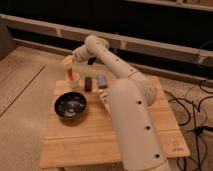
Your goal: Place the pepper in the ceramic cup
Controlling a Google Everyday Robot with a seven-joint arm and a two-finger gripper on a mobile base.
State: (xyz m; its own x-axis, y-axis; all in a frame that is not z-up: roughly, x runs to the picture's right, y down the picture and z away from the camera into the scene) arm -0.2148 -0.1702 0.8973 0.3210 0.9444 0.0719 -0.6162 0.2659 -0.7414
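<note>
My gripper (69, 61) hangs over the far left corner of the wooden table, at the end of the long white arm. It is open above the red-orange pepper (70, 75). The pepper stands upright with its lower end down inside the small pale ceramic cup (74, 83). The cup stands on the table directly below the gripper, just behind the black bowl.
A wide black glossy bowl (70, 106) sits in front of the cup. A dark block (88, 83) and a grey block (102, 80) lie to the right of the cup. A white bottle (105, 100) is partly hidden by the arm. The wooden table (100, 145) has cables on the floor to its right.
</note>
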